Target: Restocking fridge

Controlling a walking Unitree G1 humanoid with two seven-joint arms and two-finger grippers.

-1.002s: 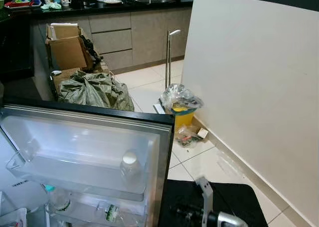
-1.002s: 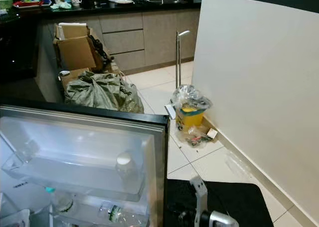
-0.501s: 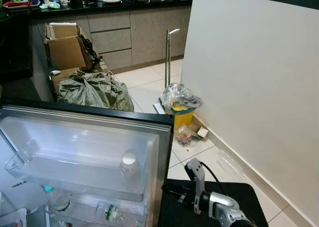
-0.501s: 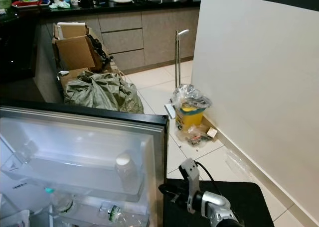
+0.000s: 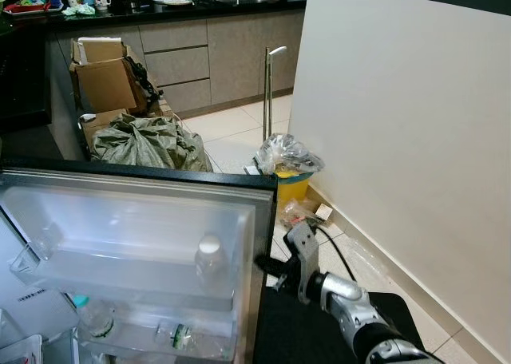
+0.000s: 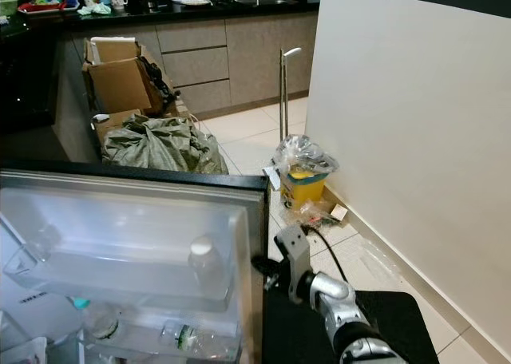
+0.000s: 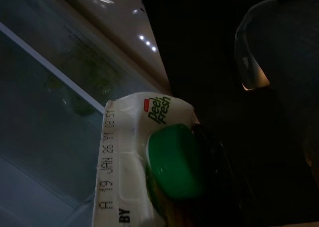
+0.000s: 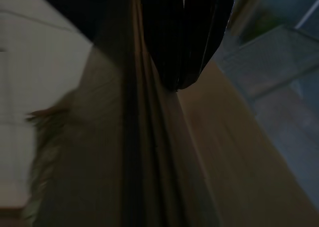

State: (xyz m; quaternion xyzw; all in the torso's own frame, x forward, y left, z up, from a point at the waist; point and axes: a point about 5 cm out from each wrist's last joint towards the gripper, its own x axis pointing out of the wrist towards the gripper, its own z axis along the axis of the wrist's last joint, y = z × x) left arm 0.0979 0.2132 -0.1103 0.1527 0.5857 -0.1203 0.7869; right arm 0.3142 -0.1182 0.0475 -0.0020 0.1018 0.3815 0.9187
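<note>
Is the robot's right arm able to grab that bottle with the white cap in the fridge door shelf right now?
Probably not from where it is. The right gripper sits at the outer edge of the open fridge door, while the white-capped bottle stands on the door's inner side, behind the clear shelf rail. It would have to come round the edge first.

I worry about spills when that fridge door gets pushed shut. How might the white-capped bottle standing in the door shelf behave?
The bottle stands upright and tall for its width, so it may rock or tip when the right pincer pushes the fridge door. The shelf rail before it should probably keep it in. Its cap looks on, so spilling seems unlikely.
</note>
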